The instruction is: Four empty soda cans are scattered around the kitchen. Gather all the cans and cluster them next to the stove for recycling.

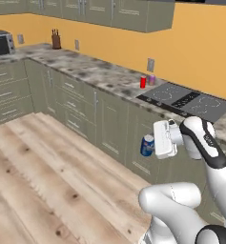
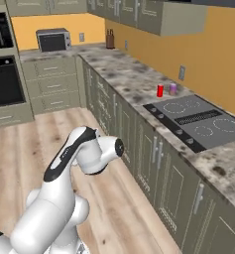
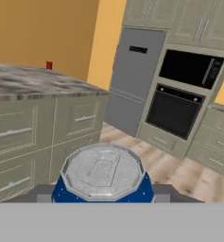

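The blue soda can [image 1: 147,145] is pinched in the claw [image 1: 152,143] and carried in mid-air beside the cabinet fronts, clear of the tabletop [image 1: 100,71]. A red can [image 1: 143,82] and a purple-pink can [image 1: 152,79] are clustered upright just beside the stove [image 1: 186,99], marking where the carried can is probably bound.

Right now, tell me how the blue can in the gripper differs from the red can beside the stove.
The blue can is blue with a white band; the red can is plain red. The blue can is held off the floor in the gripper, in front of the cabinets, while the red can stands on the counter beside the stove. The blue can is alone; the red can has a purple can next to it. Both are small soda cans.
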{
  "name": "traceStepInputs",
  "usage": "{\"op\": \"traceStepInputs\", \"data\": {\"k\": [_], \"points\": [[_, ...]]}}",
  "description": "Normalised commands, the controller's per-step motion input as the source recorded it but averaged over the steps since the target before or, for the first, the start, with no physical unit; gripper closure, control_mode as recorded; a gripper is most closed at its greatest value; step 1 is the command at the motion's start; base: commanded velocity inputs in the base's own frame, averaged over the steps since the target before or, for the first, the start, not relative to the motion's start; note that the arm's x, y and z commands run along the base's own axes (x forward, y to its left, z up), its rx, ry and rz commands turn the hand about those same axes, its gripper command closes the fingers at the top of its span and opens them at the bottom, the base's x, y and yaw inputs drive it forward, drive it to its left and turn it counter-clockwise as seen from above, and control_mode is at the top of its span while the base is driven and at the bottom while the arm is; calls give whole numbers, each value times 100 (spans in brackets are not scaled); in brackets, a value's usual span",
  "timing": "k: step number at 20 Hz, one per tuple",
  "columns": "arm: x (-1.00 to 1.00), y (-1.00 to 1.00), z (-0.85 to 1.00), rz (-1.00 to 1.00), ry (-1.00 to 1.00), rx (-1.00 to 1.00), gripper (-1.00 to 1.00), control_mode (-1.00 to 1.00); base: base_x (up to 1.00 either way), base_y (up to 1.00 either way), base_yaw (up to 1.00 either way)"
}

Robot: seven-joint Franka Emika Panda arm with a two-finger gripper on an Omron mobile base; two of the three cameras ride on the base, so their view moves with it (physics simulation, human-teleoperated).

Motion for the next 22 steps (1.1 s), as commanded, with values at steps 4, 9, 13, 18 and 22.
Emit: {"op": "traceStepInputs", "data": {"k": [4,9,13,18,22], "points": [[0,0,0,0,0,0,100,100,40,-16,-32],[0,0,0,0,0,0,100,100,38,-15,-32],[0,0,0,0,0,0,100,100,35,-11,-32],[0,0,0,0,0,0,100,100,35,-10,-33],[0,0,0,0,0,0,100,100,34,-6,-33]]}}
